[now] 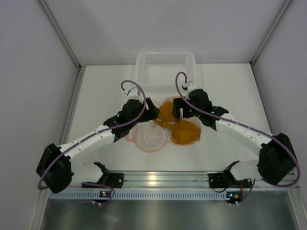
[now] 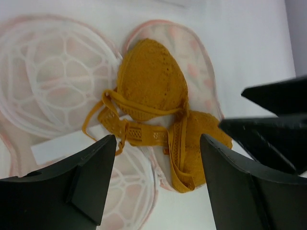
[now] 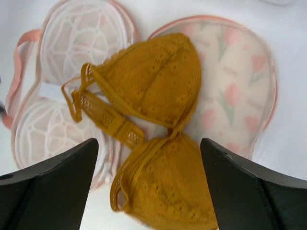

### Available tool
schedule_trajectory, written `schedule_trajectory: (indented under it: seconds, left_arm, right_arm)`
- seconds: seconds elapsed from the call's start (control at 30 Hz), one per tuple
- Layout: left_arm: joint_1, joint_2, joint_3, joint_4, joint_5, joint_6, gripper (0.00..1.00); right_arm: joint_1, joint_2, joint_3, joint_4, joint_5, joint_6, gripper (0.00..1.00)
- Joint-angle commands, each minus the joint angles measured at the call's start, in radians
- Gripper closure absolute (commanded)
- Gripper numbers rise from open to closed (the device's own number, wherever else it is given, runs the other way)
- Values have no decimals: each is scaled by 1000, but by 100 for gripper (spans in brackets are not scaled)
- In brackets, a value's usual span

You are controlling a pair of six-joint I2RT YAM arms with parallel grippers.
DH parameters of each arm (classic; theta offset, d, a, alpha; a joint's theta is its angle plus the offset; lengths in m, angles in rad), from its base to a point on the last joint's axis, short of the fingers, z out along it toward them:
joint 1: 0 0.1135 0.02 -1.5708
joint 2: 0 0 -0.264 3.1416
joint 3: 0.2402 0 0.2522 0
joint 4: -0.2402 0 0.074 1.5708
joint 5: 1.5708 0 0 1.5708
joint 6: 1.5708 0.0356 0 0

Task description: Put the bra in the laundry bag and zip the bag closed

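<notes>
Bra (image 3: 158, 91) is lying on open laundry bag (image 3: 240, 96), mid-frame; left gripper (image 2: 158, 143) and right gripper (image 3: 148, 143) are hovering wide, empty. Folding it shut is pending.

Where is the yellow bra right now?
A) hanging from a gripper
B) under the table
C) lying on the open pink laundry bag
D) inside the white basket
C: the bra lies spread on the printed half of the opened laundry bag, while the left gripper and right gripper stand open above it, gripping nothing.
</notes>
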Motion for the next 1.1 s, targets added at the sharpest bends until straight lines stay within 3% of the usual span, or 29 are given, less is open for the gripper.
schedule_trajectory:
  seconds: [0.0,0.2,0.47,0.6,0.73,0.93,1.03,1.07]
  left_arm:
    - [-117,-14,-43,166,-190,-189,24]
    - [-194,55,-57,211,-280,-286,25]
    - [-222,205,-45,237,-268,-325,27]
    - [-222,222,-52,237,-289,-321,27]
    - [-222,228,-52,237,-320,-300,27]
    - [-220,211,-74,235,-347,-283,26]
    - [-217,205,-84,237,-352,-282,26]
    - [-217,205,-86,237,-349,-276,26]
  right_arm:
    - [-46,143,101,108,26,51,11]
    - [-182,326,146,292,-189,156,13]
    - [-179,430,201,389,-266,171,17]
    - [-144,460,233,368,-237,177,17]
    - [-103,533,309,222,-73,202,21]
    - [-75,576,342,185,7,213,34]
    - [-66,592,379,139,33,208,52]
    - [-64,601,393,130,35,206,65]
